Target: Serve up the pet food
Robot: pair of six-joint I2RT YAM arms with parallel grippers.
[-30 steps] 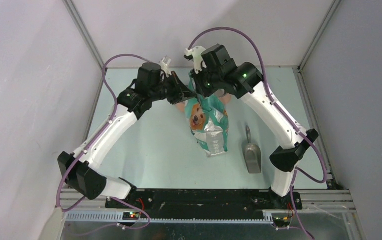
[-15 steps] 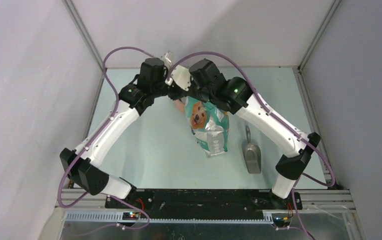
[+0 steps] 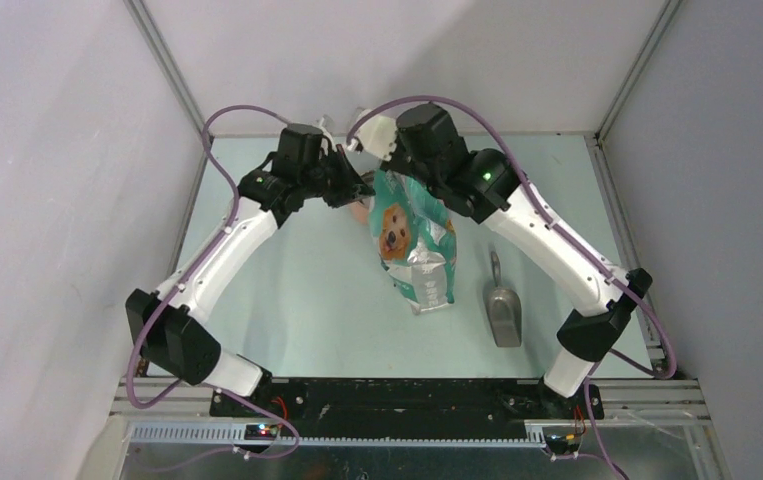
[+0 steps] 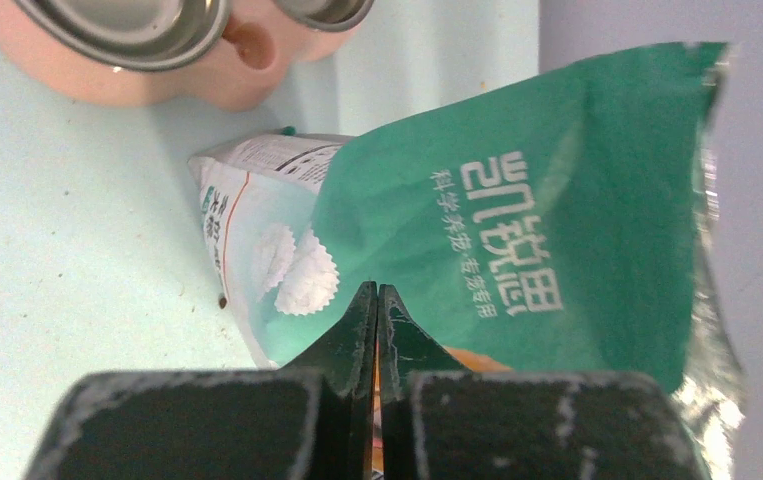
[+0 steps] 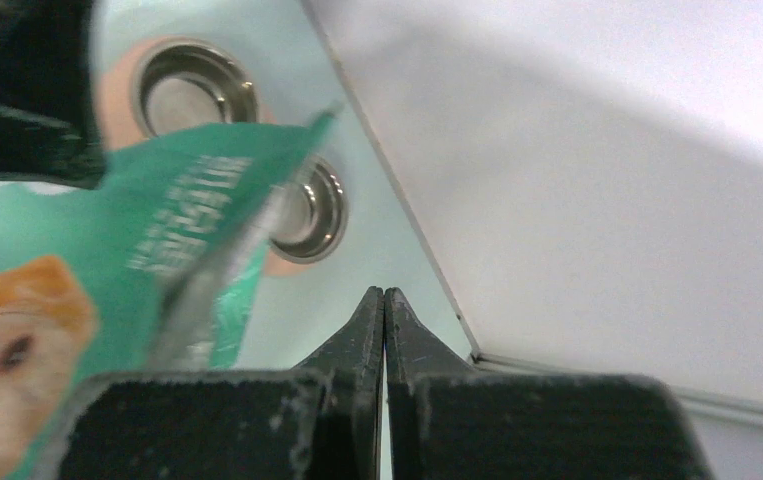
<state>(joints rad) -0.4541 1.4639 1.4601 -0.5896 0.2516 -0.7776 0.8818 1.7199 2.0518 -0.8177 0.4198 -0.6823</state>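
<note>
Teal-green foil fills most of my left wrist feed: the bag (image 3: 415, 250) sits mid-table with its dog print facing up and its silver base toward the near edge. Its open top is lifted at the far end, between my two wrists.

The left gripper (image 4: 377, 295) has its fingers pressed tight together, with the tips right against the printed face of the bag. I cannot tell whether a fold of foil is pinched between them. The right gripper (image 5: 384, 295) is also clamped closed, with nothing between its fingers. The bag's top edge passes to the left of it, apart from the tips.

The pet food is hidden from me in all three feeds.

Just beyond the bag's top, toward the far wall, stands a pink feeder (image 4: 157, 85) holding two steel bowls (image 5: 194, 90) side by side. What I can see of their insides is bare metal.

On the pale table (image 3: 287, 290), to the right of the bag and clear of it, lies the grey scoop (image 3: 503, 312) with its handle pointing to the far side.
</note>
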